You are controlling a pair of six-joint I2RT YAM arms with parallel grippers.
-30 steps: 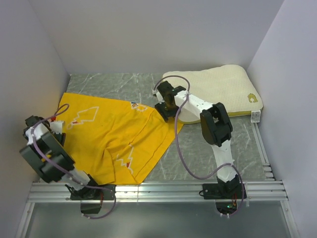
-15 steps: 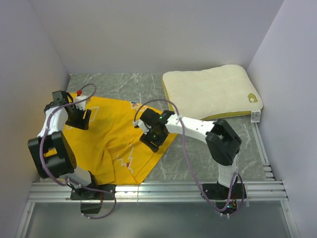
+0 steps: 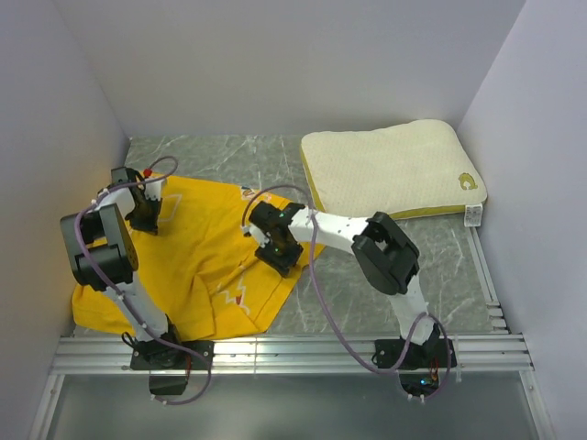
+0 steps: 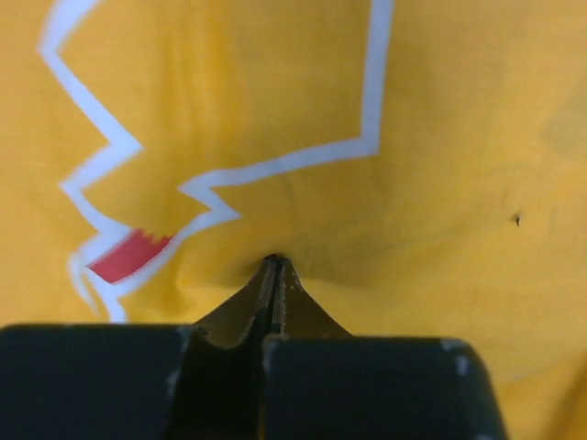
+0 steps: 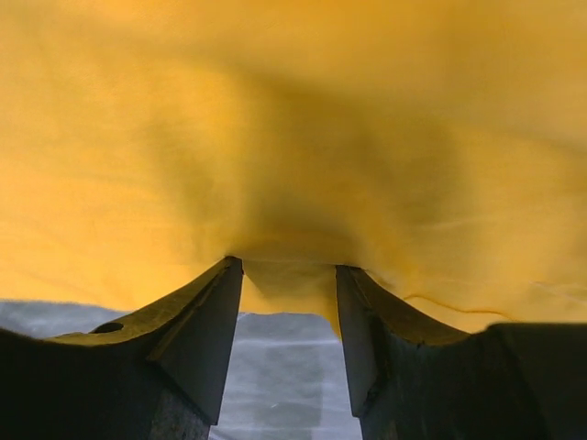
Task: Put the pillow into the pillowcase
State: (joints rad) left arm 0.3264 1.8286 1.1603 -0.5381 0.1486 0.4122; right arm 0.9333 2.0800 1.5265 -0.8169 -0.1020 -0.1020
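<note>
The yellow pillowcase (image 3: 206, 252) lies rumpled on the left half of the table, its white outline drawing facing up. The cream pillow (image 3: 390, 170) lies flat at the back right, apart from the case. My left gripper (image 3: 142, 209) is down on the case's far left part. In the left wrist view it (image 4: 273, 264) is shut, its tips pinching a small pucker of the pillowcase (image 4: 440, 137) beside the white outline. My right gripper (image 3: 275, 247) is at the case's right edge. It (image 5: 289, 270) stands open, with a hanging edge of the pillowcase (image 5: 293, 119) between its fingers.
The grey marbled table (image 3: 220, 151) is boxed in by pale walls on the left, back and right. Aluminium rails (image 3: 293, 353) run along the near edge by the arm bases. A white tag (image 3: 473, 214) sticks out at the pillow's near right corner.
My left arm swung from the near left up to the case's far left part and shut. My right gripper left the pillow's left edge and came down to the case's right edge.
</note>
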